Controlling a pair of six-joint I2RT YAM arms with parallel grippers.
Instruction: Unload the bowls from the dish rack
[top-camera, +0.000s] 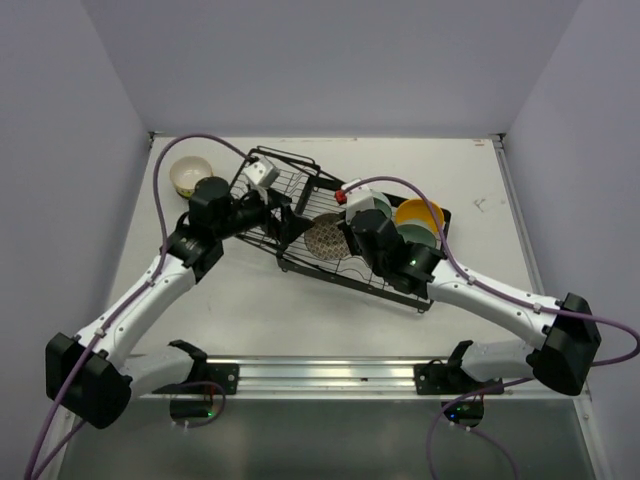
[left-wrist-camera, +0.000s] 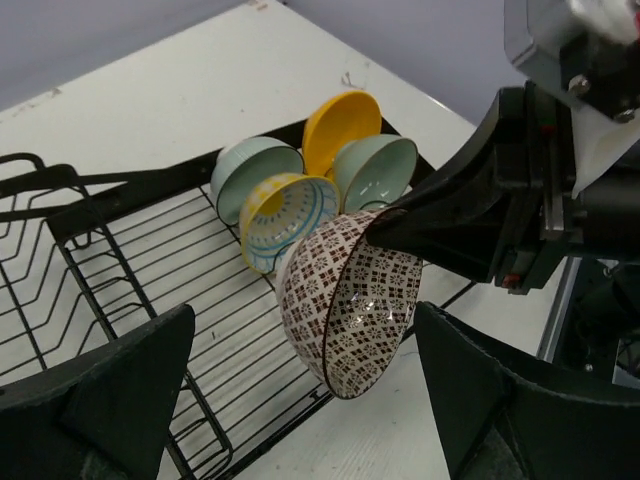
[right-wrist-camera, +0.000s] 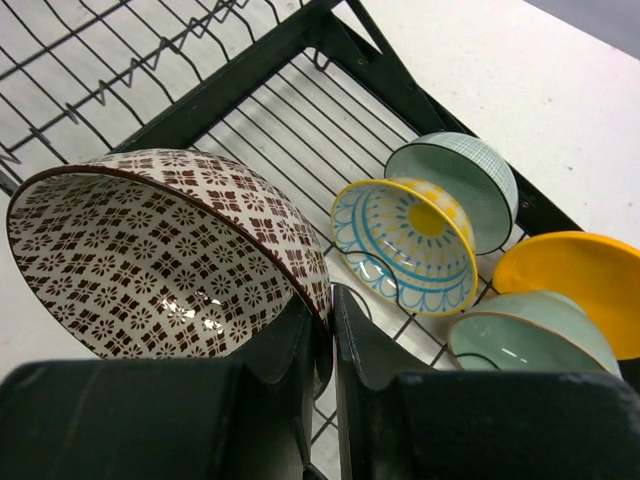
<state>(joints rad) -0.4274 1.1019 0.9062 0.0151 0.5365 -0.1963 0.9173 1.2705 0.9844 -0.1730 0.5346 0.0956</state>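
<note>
- The brown-patterned bowl (right-wrist-camera: 150, 260) is held by its rim in the right claw (right-wrist-camera: 332, 300), which is closed narrowly on that edge. The bowl hangs tilted over the near side of the dish rack (left-wrist-camera: 140, 190). Whether its lower rim touches the wires cannot be told.
- The left claw (top-camera: 275, 208) is spread wide and empty, aimed at the bowl from over the rack.
- A slip is judged the main risk, since only a thin glazed edge is pinched and the bowl's weight hangs to one side.
- The yellow-and-blue bowl (right-wrist-camera: 405, 245) lies just beside, so it could be knocked over by a sideways swing.
- The rack's raised side could be snagged if the bowl is carried low.
- With both arms near, a collision could be caused by a careless move.
</note>
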